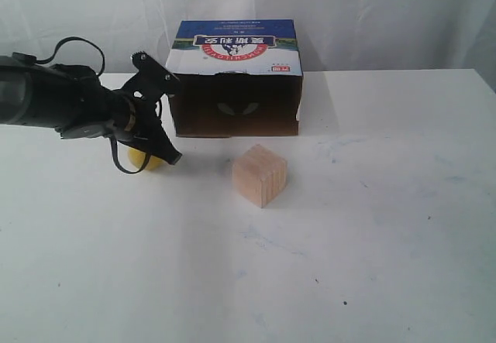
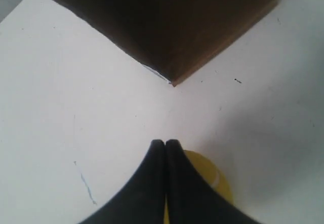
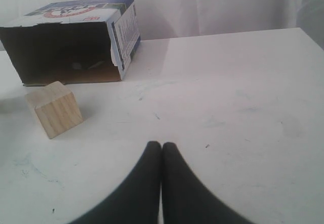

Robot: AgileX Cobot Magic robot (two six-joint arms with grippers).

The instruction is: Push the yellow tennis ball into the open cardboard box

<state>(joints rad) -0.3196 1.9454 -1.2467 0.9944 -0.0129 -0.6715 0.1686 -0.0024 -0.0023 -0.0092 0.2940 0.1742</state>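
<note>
The yellow tennis ball (image 1: 146,159) lies on the white table left of the open cardboard box (image 1: 235,76), mostly hidden behind my left gripper (image 1: 173,157). In the left wrist view the ball (image 2: 215,181) peeks out beside the shut fingers of the left gripper (image 2: 165,143), which sits over it with nothing held; the box's near corner (image 2: 172,42) lies just ahead. The box opens toward the front, dark inside, also seen as the box (image 3: 76,37) from the right wrist. My right gripper (image 3: 161,145) is shut and empty, out of the exterior view.
A pale wooden cube (image 1: 260,174) stands in front of the box, right of the ball; the cube (image 3: 54,109) also shows in the right wrist view. The white table (image 1: 372,227) stretches wide to the right and front, with a white curtain behind.
</note>
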